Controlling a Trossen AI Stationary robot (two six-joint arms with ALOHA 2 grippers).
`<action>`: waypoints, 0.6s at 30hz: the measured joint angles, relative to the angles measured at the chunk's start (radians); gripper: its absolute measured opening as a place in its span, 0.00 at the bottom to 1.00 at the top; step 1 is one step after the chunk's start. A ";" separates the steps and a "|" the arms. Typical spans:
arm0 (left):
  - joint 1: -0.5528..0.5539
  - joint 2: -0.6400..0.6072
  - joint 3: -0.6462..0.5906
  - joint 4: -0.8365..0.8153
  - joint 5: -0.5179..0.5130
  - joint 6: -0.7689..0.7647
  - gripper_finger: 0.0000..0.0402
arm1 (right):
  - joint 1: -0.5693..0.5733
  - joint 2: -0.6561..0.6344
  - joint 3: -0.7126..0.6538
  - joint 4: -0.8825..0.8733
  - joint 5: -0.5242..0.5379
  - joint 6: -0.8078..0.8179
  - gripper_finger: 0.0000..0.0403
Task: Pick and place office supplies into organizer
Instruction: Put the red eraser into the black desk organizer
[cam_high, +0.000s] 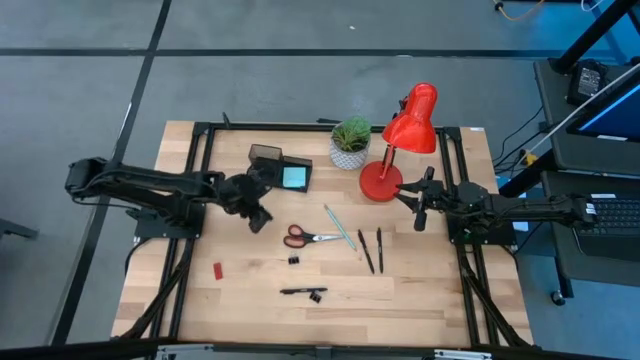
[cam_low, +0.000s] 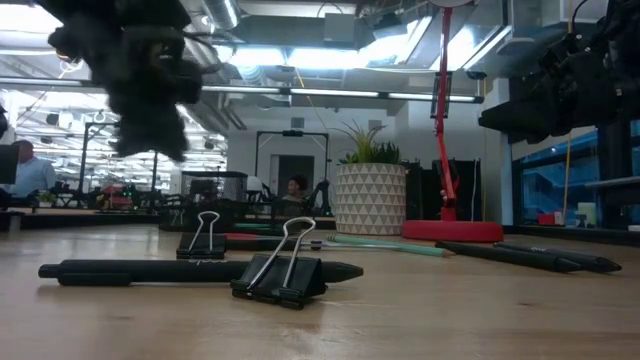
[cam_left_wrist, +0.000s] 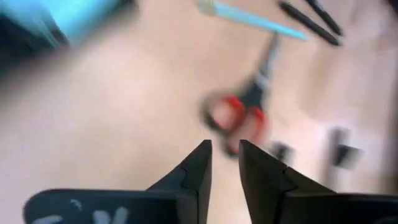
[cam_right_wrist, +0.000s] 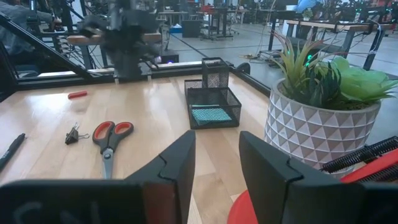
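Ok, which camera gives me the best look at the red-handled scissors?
The right wrist view: the red-handled scissors lie sharp on the wooden table, only the blade tips hidden. The high view shows them whole but small; the left wrist view shows them blurred; in the low view I cannot pick them out.

We see the black mesh organizer (cam_high: 278, 167) standing at about eleven o'clock on the bench (cam_high: 430, 300), with the light-blue notepad (cam_high: 294, 177) lying flat in its low tray. At the centre we find the red-handled scissors (cam_high: 308, 237), flat, blades pointing toward three o'clock. Just toward two o'clock from them lies the teal pencil (cam_high: 339, 227), slanted. Toward three o'clock we note two thin black pens (cam_high: 372, 250) side by side. A small black clip (cam_high: 295, 260) sits at six o'clock of the scissors. Farther that way, a third black pen (cam_high: 300, 291) touches another clip (cam_high: 316, 296). The small red piece (cam_high: 218, 269) rests toward eight o'clock.
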 joint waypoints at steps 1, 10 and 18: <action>-0.018 0.000 0.000 -0.018 0.031 -0.085 0.21 | 0.000 0.000 0.000 0.000 0.000 0.000 0.32; -0.259 0.001 0.001 -0.260 0.146 -0.713 0.27 | 0.000 0.000 0.000 0.005 0.000 0.002 0.32; -0.466 0.035 0.001 -0.281 0.116 -1.120 0.26 | 0.000 0.000 0.000 0.007 0.000 -0.002 0.32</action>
